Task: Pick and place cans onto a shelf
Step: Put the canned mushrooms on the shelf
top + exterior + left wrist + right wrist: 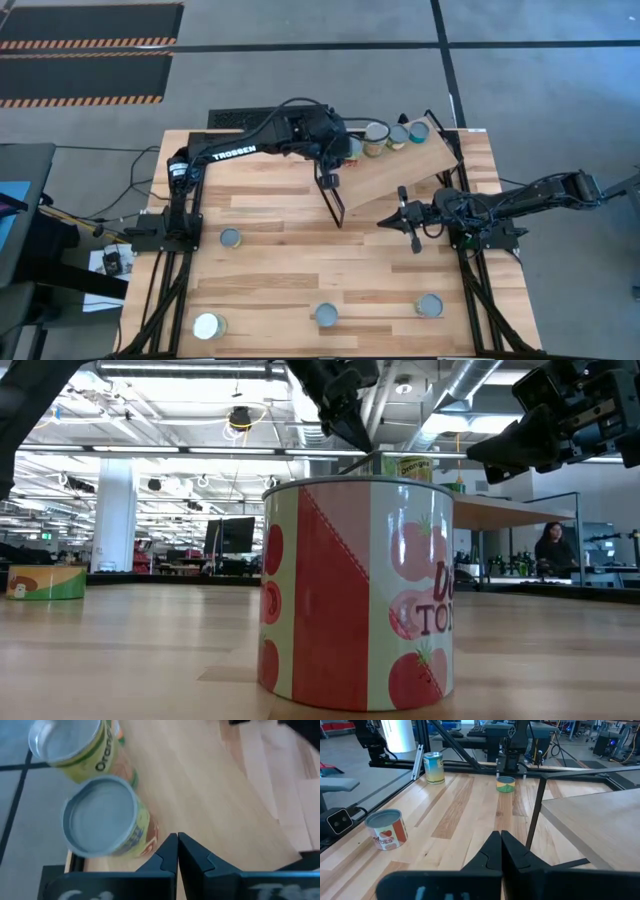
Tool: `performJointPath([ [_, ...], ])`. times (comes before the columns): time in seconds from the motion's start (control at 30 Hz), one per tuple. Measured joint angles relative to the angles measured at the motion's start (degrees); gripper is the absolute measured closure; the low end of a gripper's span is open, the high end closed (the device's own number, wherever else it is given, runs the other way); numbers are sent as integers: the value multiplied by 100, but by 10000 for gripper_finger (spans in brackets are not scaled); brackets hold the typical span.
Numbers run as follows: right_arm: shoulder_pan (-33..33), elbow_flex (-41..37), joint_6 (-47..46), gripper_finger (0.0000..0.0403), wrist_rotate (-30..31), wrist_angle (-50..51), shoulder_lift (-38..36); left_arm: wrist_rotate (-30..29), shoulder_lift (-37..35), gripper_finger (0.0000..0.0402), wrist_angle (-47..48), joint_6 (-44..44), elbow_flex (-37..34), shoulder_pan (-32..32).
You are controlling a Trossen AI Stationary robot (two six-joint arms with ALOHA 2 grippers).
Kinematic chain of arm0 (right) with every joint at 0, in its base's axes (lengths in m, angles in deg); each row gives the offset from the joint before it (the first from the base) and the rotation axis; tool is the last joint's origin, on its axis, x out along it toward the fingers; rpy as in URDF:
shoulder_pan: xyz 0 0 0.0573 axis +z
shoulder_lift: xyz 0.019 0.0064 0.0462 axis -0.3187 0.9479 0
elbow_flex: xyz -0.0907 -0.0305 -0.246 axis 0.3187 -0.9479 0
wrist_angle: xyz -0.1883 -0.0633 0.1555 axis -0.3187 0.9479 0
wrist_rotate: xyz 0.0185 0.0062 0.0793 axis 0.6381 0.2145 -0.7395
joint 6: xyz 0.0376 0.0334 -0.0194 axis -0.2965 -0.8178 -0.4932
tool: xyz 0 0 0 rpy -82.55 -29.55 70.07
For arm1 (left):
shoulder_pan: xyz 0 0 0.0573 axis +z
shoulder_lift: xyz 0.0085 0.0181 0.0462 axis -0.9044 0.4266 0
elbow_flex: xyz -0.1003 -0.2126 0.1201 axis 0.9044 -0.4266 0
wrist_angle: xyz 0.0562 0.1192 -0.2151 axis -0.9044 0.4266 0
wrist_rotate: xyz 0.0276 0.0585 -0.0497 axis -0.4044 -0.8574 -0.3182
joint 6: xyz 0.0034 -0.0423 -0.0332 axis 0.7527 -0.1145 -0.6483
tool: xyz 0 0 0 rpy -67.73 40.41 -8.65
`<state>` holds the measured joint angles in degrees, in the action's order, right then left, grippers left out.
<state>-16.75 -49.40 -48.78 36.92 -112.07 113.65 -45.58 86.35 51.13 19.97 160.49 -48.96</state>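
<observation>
With its fingers (176, 851) clenched empty above the shelf (400, 165) beside the cans (386, 137) lined along its far edge, the left gripper (330, 180) should lift clear without nudging them (right gripper (408, 216), also clenched, waits over the bench (300, 270)).

Cans sitting on the shelf at the table's back edge and spread over the front

The shelf (395, 168) is lying slanted across the back of the table (290, 255), with a row of cans (376, 139) standing along its rear edge. The left gripper (330, 180) is hanging beside the shelf's left end, and the right gripper (408, 219) is sitting just in front of the shelf's right part. Four more cans are standing apart on the table: one (230, 238) at mid left, one (208, 326) at the front left corner, one (326, 316) at front centre, one (430, 305) at front right.
</observation>
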Motion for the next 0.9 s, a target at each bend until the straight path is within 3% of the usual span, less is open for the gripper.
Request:
performJointPath([
  [0.37,4,0,106,396,7,-219,18,-9,-28,401,-684,-78,-194,-241],
  [0.57,215,0,262,396,47,-310,35,22,-490,401,-2823,-231,-1674,-454],
  [0.67,371,0,385,396,357,-323,35,45,-898,401,-3883,-315,-2536,-599],
  [0.9,485,0,471,396,616,-411,37,-102,-1951,401,-5156,-583,-4282,-918],
])
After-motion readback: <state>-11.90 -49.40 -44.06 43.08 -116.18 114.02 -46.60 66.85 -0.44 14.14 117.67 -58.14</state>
